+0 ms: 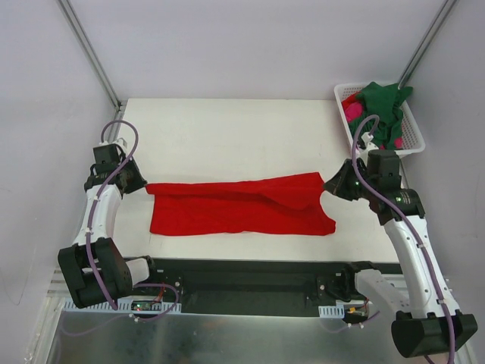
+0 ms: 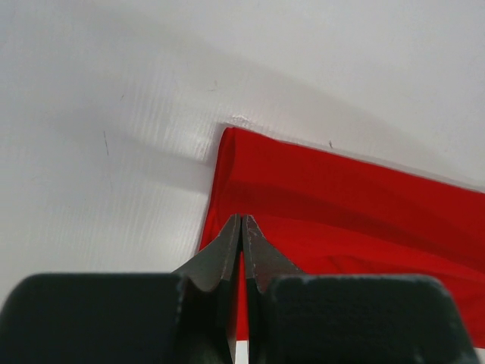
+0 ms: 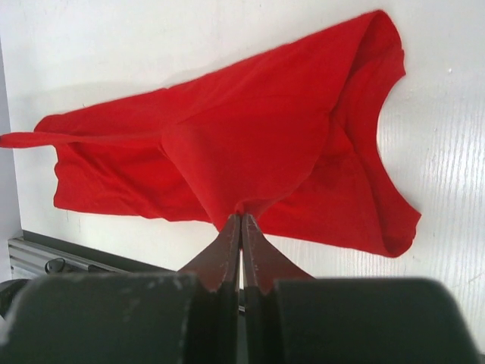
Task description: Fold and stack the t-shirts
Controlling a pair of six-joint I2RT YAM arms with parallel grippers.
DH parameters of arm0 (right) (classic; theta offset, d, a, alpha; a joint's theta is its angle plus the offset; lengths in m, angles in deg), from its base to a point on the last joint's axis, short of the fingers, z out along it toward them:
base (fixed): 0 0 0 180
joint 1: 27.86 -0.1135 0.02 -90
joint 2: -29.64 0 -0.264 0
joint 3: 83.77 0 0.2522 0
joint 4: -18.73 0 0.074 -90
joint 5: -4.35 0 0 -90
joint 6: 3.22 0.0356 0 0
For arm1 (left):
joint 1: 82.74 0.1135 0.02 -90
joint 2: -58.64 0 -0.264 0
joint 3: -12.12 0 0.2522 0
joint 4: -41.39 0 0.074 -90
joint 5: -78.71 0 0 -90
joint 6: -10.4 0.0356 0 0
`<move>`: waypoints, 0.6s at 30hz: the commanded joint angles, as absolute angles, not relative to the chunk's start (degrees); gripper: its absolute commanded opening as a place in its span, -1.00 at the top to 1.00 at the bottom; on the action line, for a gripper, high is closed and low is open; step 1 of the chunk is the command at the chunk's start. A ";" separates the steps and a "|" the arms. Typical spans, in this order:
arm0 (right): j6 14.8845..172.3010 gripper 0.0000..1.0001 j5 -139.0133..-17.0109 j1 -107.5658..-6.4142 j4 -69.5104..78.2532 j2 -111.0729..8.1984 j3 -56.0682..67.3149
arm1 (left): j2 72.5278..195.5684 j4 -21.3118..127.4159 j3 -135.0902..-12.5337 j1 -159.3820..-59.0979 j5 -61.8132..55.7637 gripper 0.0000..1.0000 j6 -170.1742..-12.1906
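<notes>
White table (image 1: pixel 227 129), walled by pale panels on three sides, carries one garment.

Red shirt (image 1: pixel 242 206): lies across the near half of the table, long axis left to right, spanning the stretch between the two arms. It is folded lengthwise, with an upper layer overlapping the lower one. The neck opening faces the right end. Cloth is creased along the middle.

Left gripper (image 1: pixel 140 184): at the shirt's far-left corner. In the left wrist view its tips (image 2: pixel 241 227) meet, with a strip of the red shirt (image 2: pixel 341 205) pinched between the closed jaws. The corner beyond the tips lies flat on the table.

Right gripper (image 1: pixel 331 184): at the shirt's right end, beside the neck opening. In the right wrist view the tips (image 3: pixel 241 227) are pressed together on a fold of the red shirt (image 3: pixel 250 144), and the cloth draws up into a peak toward them.

Basket (image 1: pixel 413 129): white, slotted, at the far-right corner of the table, well apart from the red shirt. It holds a green shirt (image 1: pixel 386 102) heaped on top, spilling over the rim, and a pink shirt (image 1: pixel 352 112) showing beneath it at the left side.
</notes>
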State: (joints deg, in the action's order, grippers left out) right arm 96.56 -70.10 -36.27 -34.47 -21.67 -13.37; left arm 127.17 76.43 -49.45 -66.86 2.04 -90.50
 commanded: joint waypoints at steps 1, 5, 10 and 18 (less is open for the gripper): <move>96.01 0.97 -69.13 -36.48 -36.60 -19.31 -14.37 | 125.97 78.97 -49.28 -66.04 0.14 1.00 -88.22; 95.66 0.97 -68.96 -36.48 -38.27 -18.00 -15.34 | 125.62 80.03 -49.02 -66.04 -1.26 1.00 -87.43; 95.30 0.97 -68.08 -36.39 -40.21 -16.76 -16.66 | 125.35 81.43 -48.67 -66.04 -1.62 1.00 -86.63; 94.95 0.97 -67.64 -36.48 -43.28 -14.22 -18.33 | 123.51 83.72 -47.70 -66.13 -2.50 1.00 -85.58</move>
State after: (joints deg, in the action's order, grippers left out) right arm 96.01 -68.48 -36.27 -40.81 -16.00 -17.76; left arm 126.08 81.68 -48.25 -66.86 -0.41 -87.50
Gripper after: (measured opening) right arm 0.019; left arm 0.006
